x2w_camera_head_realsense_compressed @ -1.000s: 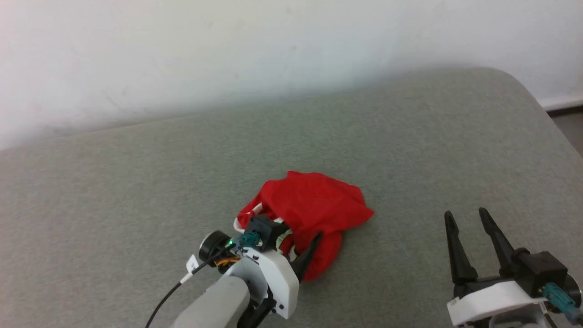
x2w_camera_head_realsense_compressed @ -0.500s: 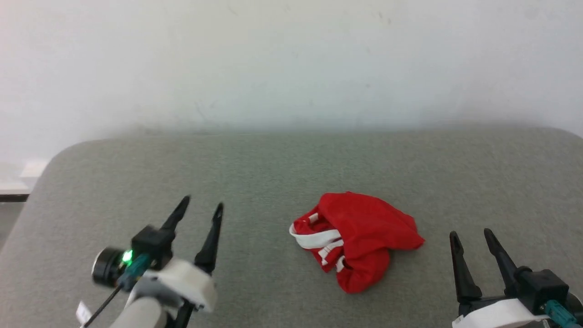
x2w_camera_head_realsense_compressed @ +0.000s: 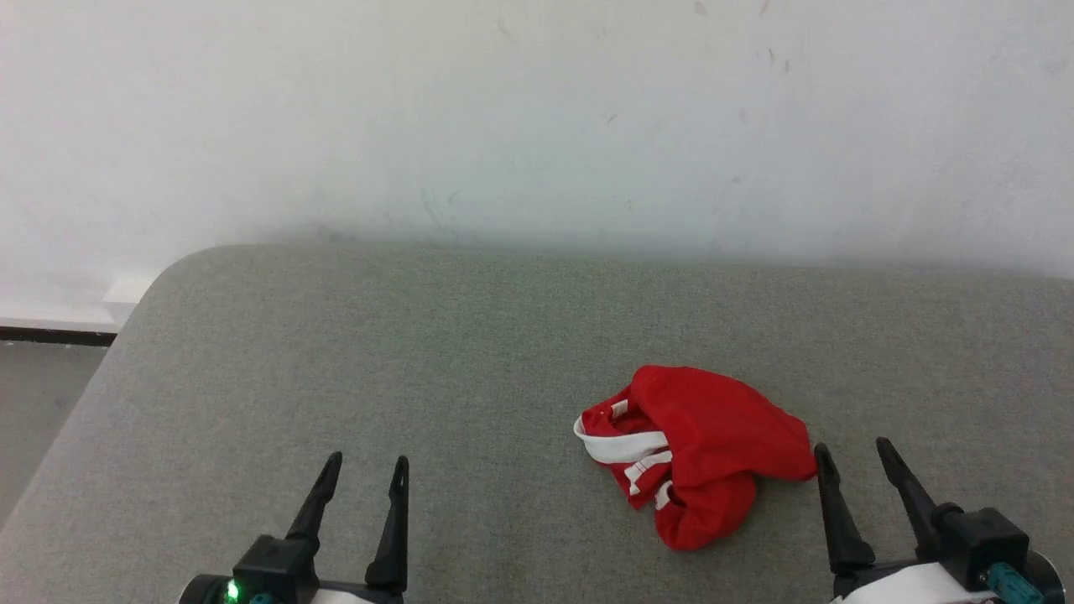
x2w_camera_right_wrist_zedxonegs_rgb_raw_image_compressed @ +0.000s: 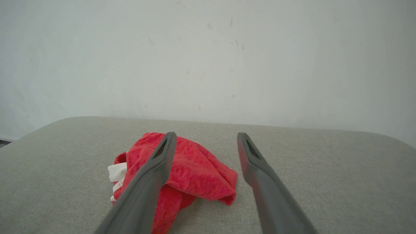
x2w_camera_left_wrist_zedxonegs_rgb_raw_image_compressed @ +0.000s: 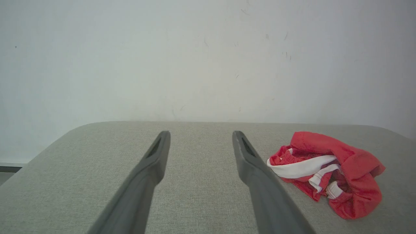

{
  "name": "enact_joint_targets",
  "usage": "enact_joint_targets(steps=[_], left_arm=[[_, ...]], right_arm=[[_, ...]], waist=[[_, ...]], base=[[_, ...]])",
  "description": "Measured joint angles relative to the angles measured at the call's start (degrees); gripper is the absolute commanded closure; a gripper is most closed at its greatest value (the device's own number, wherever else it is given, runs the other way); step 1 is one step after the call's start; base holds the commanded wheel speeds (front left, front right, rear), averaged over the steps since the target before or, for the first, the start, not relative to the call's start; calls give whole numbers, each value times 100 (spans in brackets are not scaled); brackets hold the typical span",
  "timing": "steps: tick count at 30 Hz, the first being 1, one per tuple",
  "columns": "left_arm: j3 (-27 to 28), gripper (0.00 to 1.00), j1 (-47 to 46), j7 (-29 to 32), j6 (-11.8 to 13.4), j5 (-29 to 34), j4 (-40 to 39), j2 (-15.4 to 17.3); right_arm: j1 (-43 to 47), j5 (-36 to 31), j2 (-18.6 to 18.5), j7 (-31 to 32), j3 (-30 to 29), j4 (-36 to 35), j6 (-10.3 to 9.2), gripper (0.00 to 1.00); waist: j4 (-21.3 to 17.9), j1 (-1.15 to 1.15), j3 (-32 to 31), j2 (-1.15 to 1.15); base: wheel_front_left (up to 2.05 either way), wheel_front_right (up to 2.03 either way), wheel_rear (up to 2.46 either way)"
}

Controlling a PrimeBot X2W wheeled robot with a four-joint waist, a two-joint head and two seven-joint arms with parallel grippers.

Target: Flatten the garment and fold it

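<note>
The left tool (x2w_camera_head_realsense_compressed: 367, 461) sits low on the left, its two dark fingers (x2w_camera_head_realsense_compressed: 391, 528) spread apart and pointing up. The right tool (x2w_camera_head_realsense_compressed: 851, 447) sits low on the right, spread wide too, both empty.

a bare room, maybe a test room: marked white wall (x2w_camera_head_realsense_compressed: 537, 126) and a soft grey table (x2w_camera_head_realsense_compressed: 336, 377).

Grey padded surface (x2w_camera_head_realsense_compressed: 419, 352), scuffed white wall (x2w_camera_head_realsense_compressed: 537, 117).

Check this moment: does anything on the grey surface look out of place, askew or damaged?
The garment lies bunched in a crumpled heap on the grey surface, its white trim twisted through the folds, nowhere near flat. No tear, spill or other oddity shows.
</note>
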Motion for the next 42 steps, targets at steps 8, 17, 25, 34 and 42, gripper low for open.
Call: enact_joint_targets(steps=[8, 17, 25, 34, 42], left_arm=[[342, 0, 4, 0, -298, 344, -97, -314], [370, 0, -126, 0, -634, 636, 91, -650], [372, 0, -295, 0, -925, 818, 330, -923], [470, 0, -338, 1, -1093, 940, 563, -1122], [649, 0, -265, 0, -1240, 1004, 642, -1182]], right_arm=[[-35, -22, -9, 338, 320, 58, -5, 0], [-700, 119, -364, 3346, 1590, -111, -4, 0], [-1218, 137, -792, 5150, 1868, 198, -5, 0], [-1320, 242, -748, 5447, 1685, 417, -5, 100], [-733, 805, -650, 5181, 803, -651, -5, 100]], waist=[[-33, 1, 181, 0], [135, 1, 516, 0], [556, 2, 706, -1], [783, 1, 823, -1], [347, 1, 739, -1]], base=[[0, 0, 0], [0, 0, 0], [0, 0, 0], [0, 0, 0], [0, 0, 0]])
